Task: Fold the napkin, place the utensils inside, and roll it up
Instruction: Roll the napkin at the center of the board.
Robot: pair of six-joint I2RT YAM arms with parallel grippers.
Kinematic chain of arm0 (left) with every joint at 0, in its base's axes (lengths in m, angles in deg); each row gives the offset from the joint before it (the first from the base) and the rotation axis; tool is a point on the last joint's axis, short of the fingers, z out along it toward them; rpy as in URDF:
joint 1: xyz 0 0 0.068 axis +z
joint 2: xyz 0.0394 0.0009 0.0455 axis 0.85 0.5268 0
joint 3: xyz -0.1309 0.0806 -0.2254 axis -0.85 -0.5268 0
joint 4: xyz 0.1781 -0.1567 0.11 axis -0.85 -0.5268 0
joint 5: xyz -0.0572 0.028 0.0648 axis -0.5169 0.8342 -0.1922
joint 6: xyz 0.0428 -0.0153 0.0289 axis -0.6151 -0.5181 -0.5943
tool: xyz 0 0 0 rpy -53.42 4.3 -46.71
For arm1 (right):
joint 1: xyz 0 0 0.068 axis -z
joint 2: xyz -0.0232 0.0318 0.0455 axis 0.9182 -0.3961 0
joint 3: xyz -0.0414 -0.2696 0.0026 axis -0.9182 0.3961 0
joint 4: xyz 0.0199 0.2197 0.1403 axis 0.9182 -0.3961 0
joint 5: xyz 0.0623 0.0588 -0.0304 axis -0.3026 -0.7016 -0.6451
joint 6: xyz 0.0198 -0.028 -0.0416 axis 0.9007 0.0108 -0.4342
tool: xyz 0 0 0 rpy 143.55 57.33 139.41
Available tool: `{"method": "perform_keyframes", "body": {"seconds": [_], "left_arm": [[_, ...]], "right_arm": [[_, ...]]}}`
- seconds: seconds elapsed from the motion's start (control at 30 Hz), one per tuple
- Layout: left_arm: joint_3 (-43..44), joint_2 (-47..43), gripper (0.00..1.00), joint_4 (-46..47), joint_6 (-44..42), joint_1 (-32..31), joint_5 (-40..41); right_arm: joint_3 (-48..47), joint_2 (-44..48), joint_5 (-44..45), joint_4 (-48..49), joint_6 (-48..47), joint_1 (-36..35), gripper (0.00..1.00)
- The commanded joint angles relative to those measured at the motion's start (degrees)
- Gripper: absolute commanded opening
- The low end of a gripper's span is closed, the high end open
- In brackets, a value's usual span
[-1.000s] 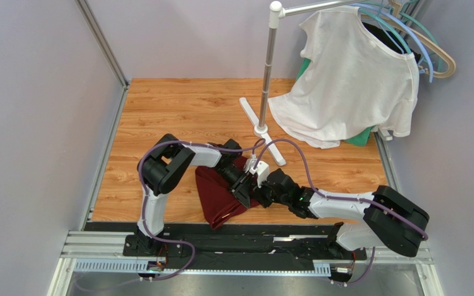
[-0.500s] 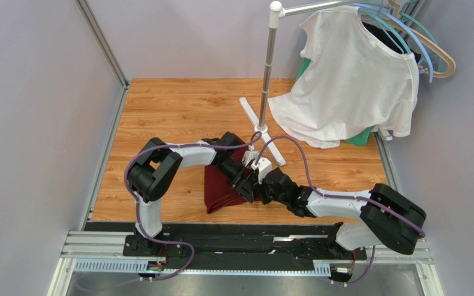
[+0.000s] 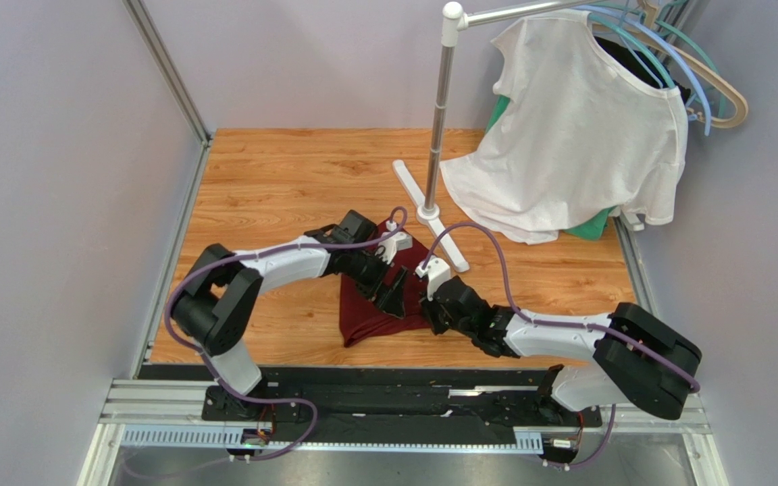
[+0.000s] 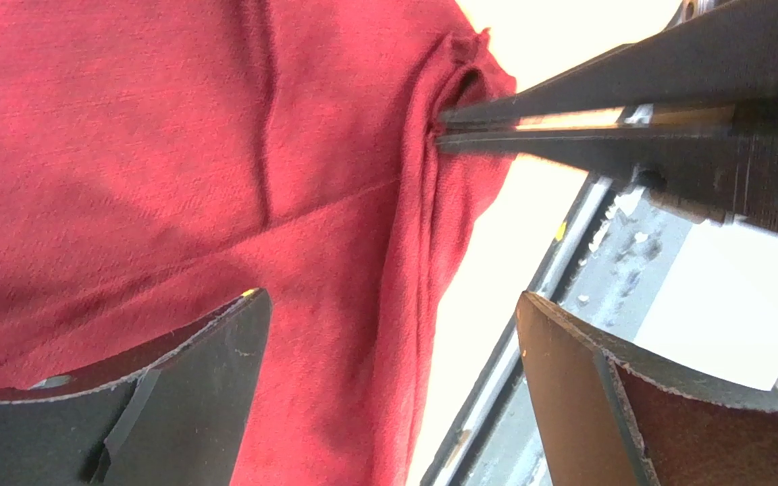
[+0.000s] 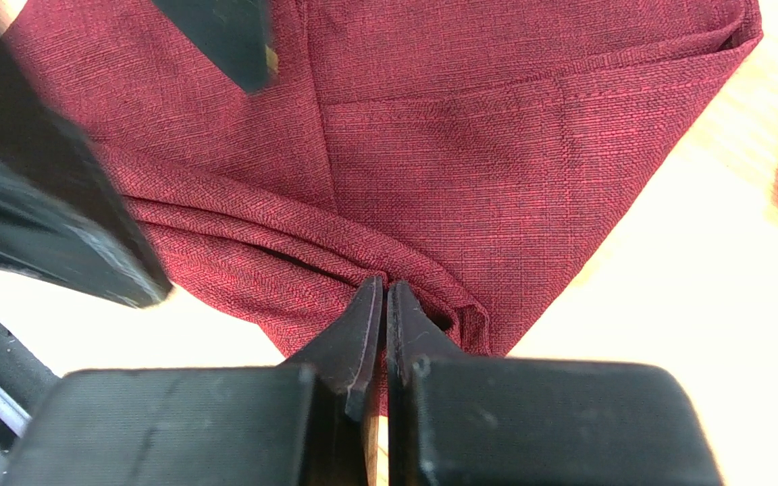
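Observation:
The dark maroon napkin (image 3: pixel 366 309) lies folded and creased on the wooden table, near its front edge. My right gripper (image 3: pixel 431 307) is shut on the napkin's bunched right corner, and the right wrist view shows its jaws (image 5: pixel 385 291) pinching the cloth (image 5: pixel 484 152). Just left of it, my left gripper (image 3: pixel 395 294) hovers over the napkin, open with nothing between its fingers. In the left wrist view the open left gripper (image 4: pixel 391 300) frames the red napkin (image 4: pixel 160 152), with the right gripper's fingers (image 4: pixel 616 111) clamped on its edge. The utensils are out of view.
A metal garment stand (image 3: pixel 435 142) rises behind the napkin, its white base foot (image 3: pixel 448 246) close to the cloth. A white T-shirt (image 3: pixel 576 132) hangs at back right under several hangers (image 3: pixel 703 86), over something green (image 3: pixel 593 225). Grey walls flank the table (image 3: pixel 281 172).
My left gripper has opened and let go of the napkin, and its arm has risen a little. The napkin now lies flatter. The right gripper stays shut on its corner.

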Motion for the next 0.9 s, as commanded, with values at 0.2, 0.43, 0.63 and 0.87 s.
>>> {"method": "perform_keyframes", "body": {"seconds": [0.2,0.43,0.63,0.87], "left_arm": [[-20.21,-23.68,0.99,15.92,8.17,1.15,15.35],[-28.93,-36.90,0.97,18.40,10.29,-4.45,27.91],[-29.10,-41.03,0.85,15.15,9.77,-11.32,38.38],[-27.44,-37.54,0.79,12.42,9.59,-17.65,42.60]], "right_arm": [[0.48,-0.48,2.54,-4.78,0.70,0.20,0.00],[-1.81,-2.41,2.36,-6.63,-0.01,0.29,0.00],[-2.07,-2.15,0.87,-7.24,0.08,0.91,0.00],[-2.25,-2.76,0.34,-7.25,0.17,1.35,0.00]]}}
